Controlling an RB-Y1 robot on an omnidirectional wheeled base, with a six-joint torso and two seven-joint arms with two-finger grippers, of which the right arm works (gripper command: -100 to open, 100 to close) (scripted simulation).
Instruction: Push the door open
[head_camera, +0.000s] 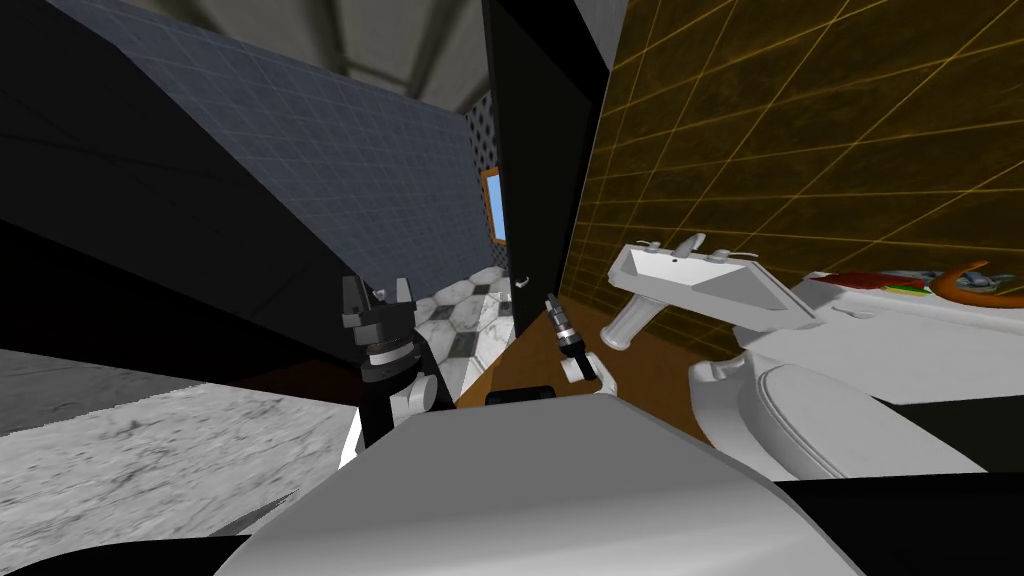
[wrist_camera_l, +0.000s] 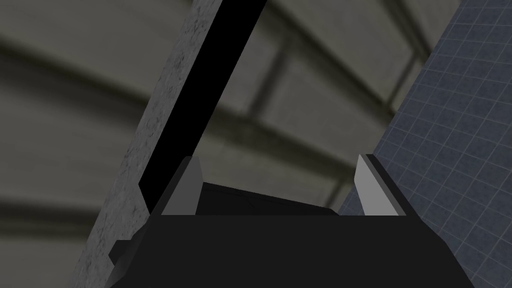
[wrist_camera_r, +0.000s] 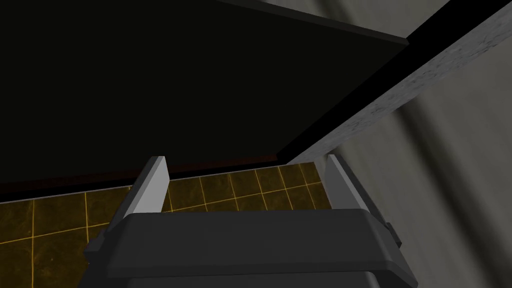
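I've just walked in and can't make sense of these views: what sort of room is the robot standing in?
Most likely a bathroom: a white pedestal sink stands against a brown tiled wall, with a white toilet beside it.

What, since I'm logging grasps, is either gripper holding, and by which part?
Nothing is held: the left gripper and the right gripper both have their jaws open and empty.

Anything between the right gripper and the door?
Nothing visible. The right gripper, fingers open, is close to the dark door with only a bare gap between them. The sink and toilet sit off to the right, out of the path.
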